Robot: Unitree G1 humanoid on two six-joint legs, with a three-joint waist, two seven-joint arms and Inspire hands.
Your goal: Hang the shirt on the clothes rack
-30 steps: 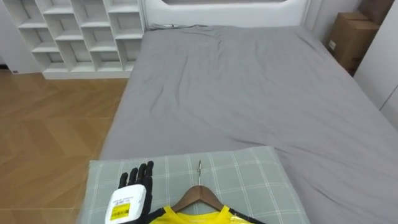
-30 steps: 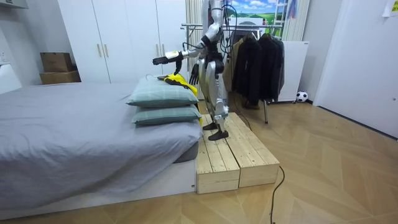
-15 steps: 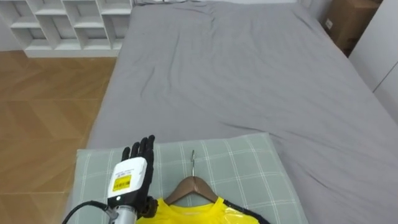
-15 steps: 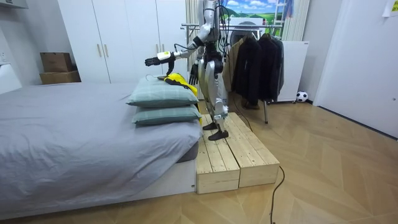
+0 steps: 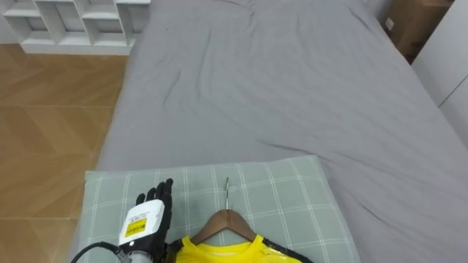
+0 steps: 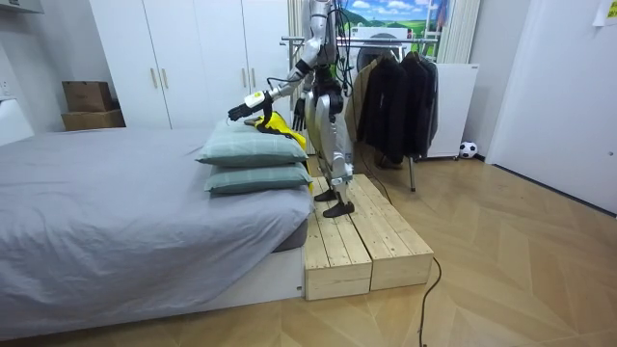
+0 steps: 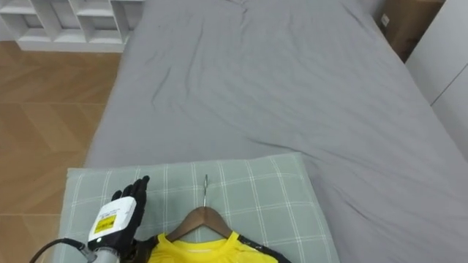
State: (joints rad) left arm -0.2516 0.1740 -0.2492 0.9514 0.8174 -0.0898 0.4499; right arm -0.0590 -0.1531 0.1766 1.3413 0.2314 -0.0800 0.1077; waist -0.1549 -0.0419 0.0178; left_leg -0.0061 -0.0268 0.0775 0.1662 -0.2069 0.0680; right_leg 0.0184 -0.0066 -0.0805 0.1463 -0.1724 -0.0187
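A yellow shirt point(image 5: 228, 253) on a wooden hanger point(image 5: 227, 222) lies on a green checked pillow point(image 5: 292, 208) at the near end of the bed. The hanger's metal hook point(image 5: 227, 191) points away from me. My left hand point(image 5: 148, 218) is open, fingers straight, low over the pillow just left of the hanger and not touching it. From the room view I stand on a wooden platform point(image 6: 352, 241) beside the bed, with my left hand point(image 6: 239, 108) stretched over the stacked pillows point(image 6: 249, 146). My right hand point(image 6: 301, 115) hangs at my side.
The grey bed point(image 5: 292, 95) stretches ahead, with wooden floor point(image 5: 44, 124) to its left and a cardboard box point(image 5: 406, 23) at the far right. Behind me stands a clothes rack point(image 6: 395, 87) with dark garments, and white wardrobes point(image 6: 183, 58) line the wall.
My left arm has come down from a raised, level reach to just above the pillow, left of the hanger. The head camera has tipped a little downward.
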